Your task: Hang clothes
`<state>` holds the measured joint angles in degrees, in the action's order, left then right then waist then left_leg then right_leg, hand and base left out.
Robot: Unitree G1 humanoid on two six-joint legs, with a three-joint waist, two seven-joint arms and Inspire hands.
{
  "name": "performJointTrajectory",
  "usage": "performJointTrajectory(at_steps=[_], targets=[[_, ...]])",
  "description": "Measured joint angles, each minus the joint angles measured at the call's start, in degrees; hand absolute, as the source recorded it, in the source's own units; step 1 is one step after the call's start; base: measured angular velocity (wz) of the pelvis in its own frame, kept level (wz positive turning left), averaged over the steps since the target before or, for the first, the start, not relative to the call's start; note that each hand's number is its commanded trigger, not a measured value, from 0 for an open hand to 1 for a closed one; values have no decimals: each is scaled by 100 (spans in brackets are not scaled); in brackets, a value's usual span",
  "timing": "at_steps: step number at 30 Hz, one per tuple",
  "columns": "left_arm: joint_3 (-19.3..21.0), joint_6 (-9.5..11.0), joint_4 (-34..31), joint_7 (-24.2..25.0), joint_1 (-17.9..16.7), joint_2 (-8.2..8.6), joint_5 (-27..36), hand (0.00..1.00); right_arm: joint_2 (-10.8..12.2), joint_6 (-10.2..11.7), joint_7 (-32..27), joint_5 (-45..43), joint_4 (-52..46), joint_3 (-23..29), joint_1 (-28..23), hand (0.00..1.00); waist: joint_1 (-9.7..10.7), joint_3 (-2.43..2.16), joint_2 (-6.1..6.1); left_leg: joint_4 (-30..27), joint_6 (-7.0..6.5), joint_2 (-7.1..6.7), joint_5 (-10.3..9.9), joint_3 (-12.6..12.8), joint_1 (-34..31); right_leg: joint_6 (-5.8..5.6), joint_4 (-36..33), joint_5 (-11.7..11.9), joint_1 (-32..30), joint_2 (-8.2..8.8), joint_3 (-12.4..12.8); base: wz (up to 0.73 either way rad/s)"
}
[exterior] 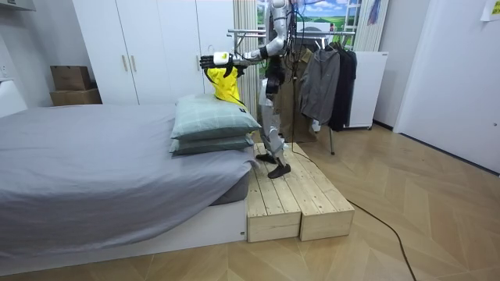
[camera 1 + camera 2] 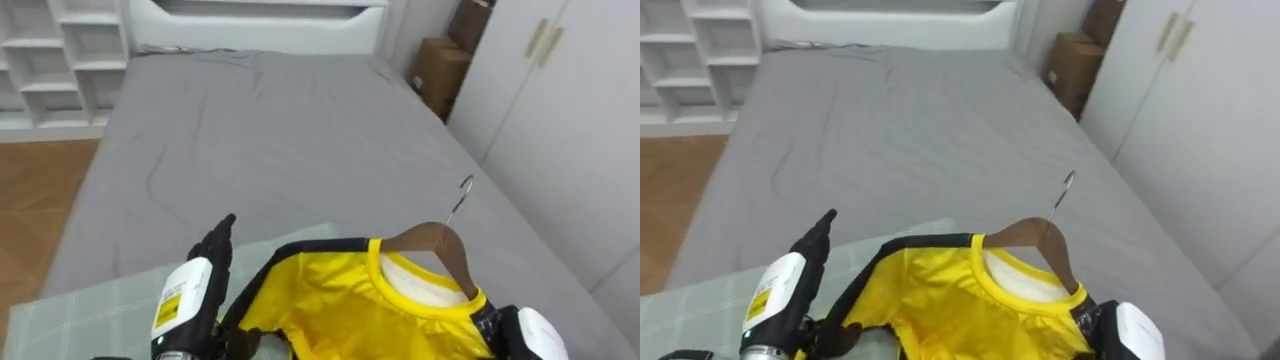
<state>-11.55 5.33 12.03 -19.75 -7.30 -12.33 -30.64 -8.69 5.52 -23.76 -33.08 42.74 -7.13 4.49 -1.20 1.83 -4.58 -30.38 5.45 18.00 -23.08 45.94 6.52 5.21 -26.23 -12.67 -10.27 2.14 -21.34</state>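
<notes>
From the head camera I see the yellow short-sleeved shirt with black trim (image 2: 340, 300) at 6 o'clock in my view. It is held up in front of the robot and already sits on a brown wooden hanger (image 2: 440, 245). The hanger's shoulder pokes out of the collar, and its thin metal hook (image 2: 462, 200) tilts away toward 1 o'clock. A white inner layer (image 2: 425, 285) shows inside the neckline. My left hand (image 2: 215, 248) comes in at 7 o'clock, just beside the shirt's black-edged shoulder. Its dark fingers are stretched out straight and held together, pointing to 12 o'clock, and I cannot tell whether it touches the cloth. My right hand (image 2: 492, 322) sits at 5 o'clock, against the collar end of the shirt and closed on its shoulder by the hanger. Under the shirt, at 7 o'clock, lies a pale green checked pillow (image 2: 90, 310). Beyond it the bed with the grey sheet (image 2: 280, 130) runs to 12 o'clock. White open shelving (image 2: 70, 60) stands at 10 o'clock, brown cardboard boxes (image 2: 440, 75) at 1 o'clock, and white wardrobe doors (image 2: 560, 90) at 2 o'clock. In the room view the robot stands on a low platform of pale wooden planks (image 1: 297, 195) beside the bed, both arms stretched out over the stacked pillows. At its back is a clothes rack with dark garments (image 1: 328, 78).
</notes>
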Motion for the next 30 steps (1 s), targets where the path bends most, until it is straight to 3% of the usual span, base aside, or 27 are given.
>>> performJointTrajectory(at_steps=[2,3,4,5,7,8,9,11,13,15,16,17,18,20,23,25,30], targets=[[-10,-5,49,10,-1,-19,255,0,9,2,99,-98,-102,-120,0,100,34,-1,57,-257,3,133,5,-191,9,70,71,52,-14,-269,311,-106],[-33,-7,68,17,-1,-21,367,0,9,42,131,-193,-141,-148,1,100,93,-9,141,-410,1,167,8,-497,1,109,66,54,16,-403,503,-109],[-45,-7,77,23,1,-21,408,0,6,65,137,-259,-142,-151,0,100,144,-16,199,-481,-1,175,17,-629,1,129,59,52,40,-461,581,-97],[-43,-6,77,30,1,-12,419,0,6,74,142,-387,-144,-163,0,100,253,-49,313,-673,-66,190,77,-828,-19,154,32,38,51,-551,767,-94],[-36,3,76,31,44,-6,416,0,6,72,148,-411,-144,-204,-26,100,320,-86,402,-1123,-266,219,326,-1086,-129,185,28,32,90,-665,1141,-99],[-38,17,76,30,81,6,418,0,-7,70,147,-381,-143,-274,-51,100,370,-90,396,-1376,-364,157,569,-1422,-232,204,30,24,163,-709,1390,-94],[-62,42,77,31,115,49,420,0,-28,69,149,-345,-143,-310,-66,100,386,-96,370,-1414,-404,-93,562,-2004,-349,213,20,9,210,-729,1658,-94],[-86,153,80,30,137,102,418,0,-17,58,149,-337,-144,-308,-66,100,384,-65,301,-1368,-322,-381,446,-2526,-607,212,16,9,280,-750,1976,-98],[-87,177,101,16,123,192,418,0,-15,59,148,-348,-152,-316,-80,100,361,-64,259,-1217,-272,-527,420,-2892,-861,199,16,5,387,-816,2337,-109],[-133,222,114,-11,68,220,422,0,-35,60,150,-361,-360,-344,-99,100,289,-76,241,-519,-243,-810,439,-3566,-1128,147,30,24,426,-897,2841,-116],[-137,222,116,-11,79,224,422,0,-38,60,150,-378,-433,-337,-99,100,321,-97,236,-240,-238,-908,448,-3668,-1140,117,50,42,402,-900,2922,-70],[-154,229,116,-11,142,228,454,0,-82,60,150,-405,-626,-315,-100,100,407,-122,228,304,-209,-1137,502,-3857,-1123,36,75,84,307,-936,3101,-53],[-174,229,119,-11,173,238,508,0,-100,59,148,-473,-781,-275,-100,100,397,-125,223,704,-287,-1346,761,-4027,-1061,-42,80,126,232,-961,3310,-61],[-204,220,159,-11,156,236,578,0,-97,60,145,-618,-967,-275,-151,100,423,-136,229,914,-364,-1390,865,-3824,-852,-107,186,215,211,-956,3436,-68],[-221,219,155,-33,151,236,767,0,-91,86,138,-844,-1414,-273,-355,100,425,-150,258,1109,-422,-1401,844,-3515,-663,-157,340,264,251,-920,3485,-49],[-224,217,156,-35,150,235,768,0,-89,100,94,-908,-1547,-270,-398,100,505,-149,270,1208,-441,-1459,855,-3466,-622,-166,402,284,252,-924,3554,-21],[-223,220,155,-38,151,265,752,0,-110,96,59,-1011,-1927,-97,-594,100,574,-163,464,1522,-445,-1471,891,-3245,-465,-169,517,287,254,-975,3825,-21]])
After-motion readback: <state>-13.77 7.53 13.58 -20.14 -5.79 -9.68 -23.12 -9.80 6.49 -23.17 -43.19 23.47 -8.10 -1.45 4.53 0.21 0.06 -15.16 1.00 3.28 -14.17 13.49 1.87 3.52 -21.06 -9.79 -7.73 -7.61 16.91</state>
